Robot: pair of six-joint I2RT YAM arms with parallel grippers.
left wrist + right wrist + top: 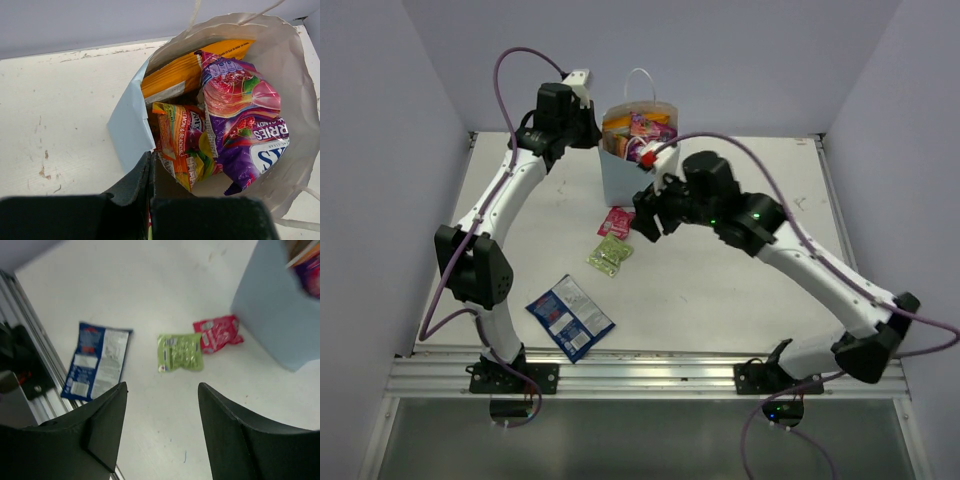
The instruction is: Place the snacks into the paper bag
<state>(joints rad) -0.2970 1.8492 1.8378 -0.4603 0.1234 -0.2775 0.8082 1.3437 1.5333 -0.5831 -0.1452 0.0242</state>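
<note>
The pale blue-grey paper bag (620,175) stands upright at the back of the table. Inside it I see the orange chip bag (187,70), the purple candy bag (245,115) and the yellow-red candy bag (182,140). My left gripper (151,161) is shut on the bag's near-left rim (131,125); it also shows in the top view (594,128). My right gripper (161,387) is open and empty above the table, in front of the bag (275,325). The pink sachet (616,222), green sachet (610,254) and blue-white packet (569,316) lie flat on the table.
In the right wrist view the green sachet (180,352) and pink sachet (217,334) lie side by side just left of the bag, and the blue-white packet (97,362) lies near the metal rail (30,340) at the table's front edge. Walls close in the table's sides and back.
</note>
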